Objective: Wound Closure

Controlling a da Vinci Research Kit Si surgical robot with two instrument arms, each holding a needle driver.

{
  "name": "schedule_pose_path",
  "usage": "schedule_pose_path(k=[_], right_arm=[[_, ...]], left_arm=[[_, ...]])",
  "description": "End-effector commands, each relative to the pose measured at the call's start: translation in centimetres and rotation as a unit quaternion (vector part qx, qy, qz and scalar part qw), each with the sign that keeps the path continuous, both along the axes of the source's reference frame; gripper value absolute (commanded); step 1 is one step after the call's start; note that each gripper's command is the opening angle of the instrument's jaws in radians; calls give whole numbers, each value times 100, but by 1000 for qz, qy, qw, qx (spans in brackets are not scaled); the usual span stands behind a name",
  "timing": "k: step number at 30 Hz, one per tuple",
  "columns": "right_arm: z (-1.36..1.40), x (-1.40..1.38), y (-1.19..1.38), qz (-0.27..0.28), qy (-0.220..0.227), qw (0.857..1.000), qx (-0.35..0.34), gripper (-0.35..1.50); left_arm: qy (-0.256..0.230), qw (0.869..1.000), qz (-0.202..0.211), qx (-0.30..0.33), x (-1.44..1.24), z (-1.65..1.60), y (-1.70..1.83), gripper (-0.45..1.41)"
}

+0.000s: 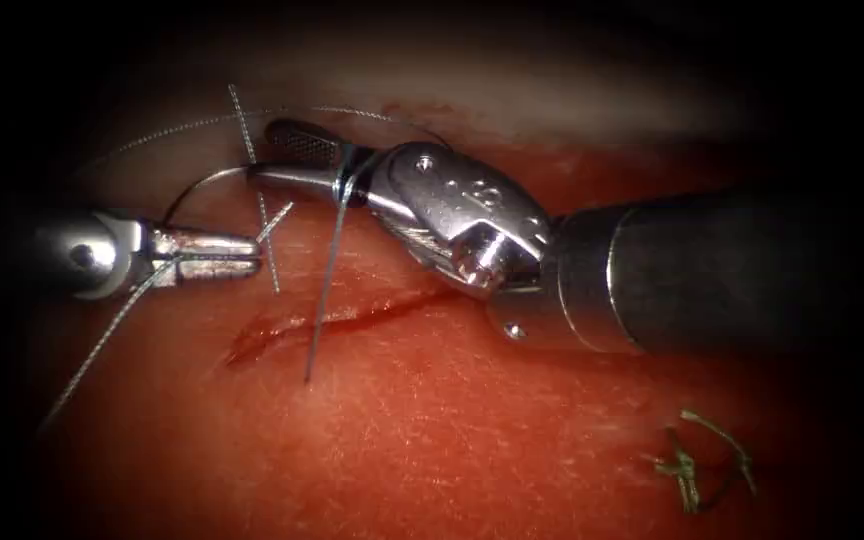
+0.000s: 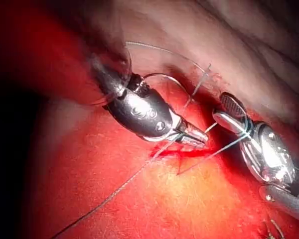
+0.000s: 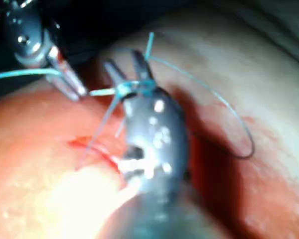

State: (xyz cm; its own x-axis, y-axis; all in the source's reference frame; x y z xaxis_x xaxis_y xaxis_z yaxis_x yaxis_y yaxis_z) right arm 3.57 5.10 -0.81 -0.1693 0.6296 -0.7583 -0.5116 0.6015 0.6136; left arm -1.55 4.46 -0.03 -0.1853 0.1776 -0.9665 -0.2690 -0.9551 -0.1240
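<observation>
Gripping the thread (image 1: 102,340) in closed jaws, your left tool (image 1: 252,256) is sitting left of the cut (image 1: 337,318). Your right tool (image 1: 287,158) is gaping open, thread wrapping its jaws, one strand touching tissue (image 1: 432,440). Needle location: cannot tell. Housing markings unreadable.

Endoscope view dark at its edges, glare on the right hand (image 1: 287,160), right wrist view blurred
</observation>
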Motion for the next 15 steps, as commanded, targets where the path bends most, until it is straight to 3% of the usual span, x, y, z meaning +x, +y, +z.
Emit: schedule_pose_path(k=[1, 8, 15], right_arm=[[11, 8, -2, 1, -6, 1000, -1, 37], [26, 14, 4, 24, -30, 999, 10, 76], [33, 40, 6, 0, -10, 1000, 22, 88]], left_arm=[[1, 1000, -2, 1, -4, 9, -3, -35], [4, 1000, -8, 4, 0, 22, 7, -35], [4, 1000, -9, 3, 3, 24, 7, -35]])
